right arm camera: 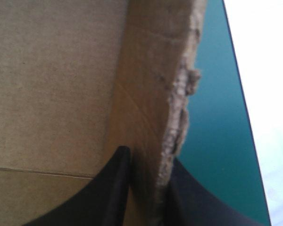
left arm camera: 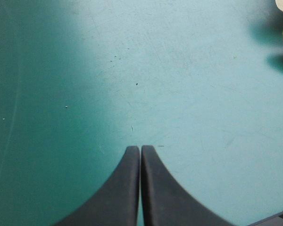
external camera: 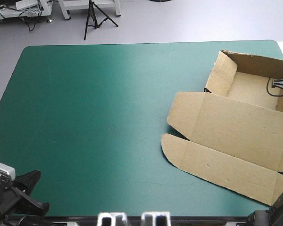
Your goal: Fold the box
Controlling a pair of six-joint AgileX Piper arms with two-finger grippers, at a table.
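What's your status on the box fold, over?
Left pincer shut over bare teal-green cover. Right pincer opening at box, astride a raised wall. Lid flat. No obstruction seen.

The table [external camera: 85, 117] fills most of the high view. Its teal-green cover [external camera: 61, 155] is rounded at the upper-left and upper-right corners and looks lighter across the upper middle of the frame. The brown box [external camera: 226, 132] lies directly on the cover in the right half of the frame and runs off the right edge. Its tray end sits at the upper right, with the left and far walls raised. The lid lies flat at middle right, and a long flap with a rounded end lies flat toward the lower right. The left wrist view shows fine scratches and dark specks on the cover.
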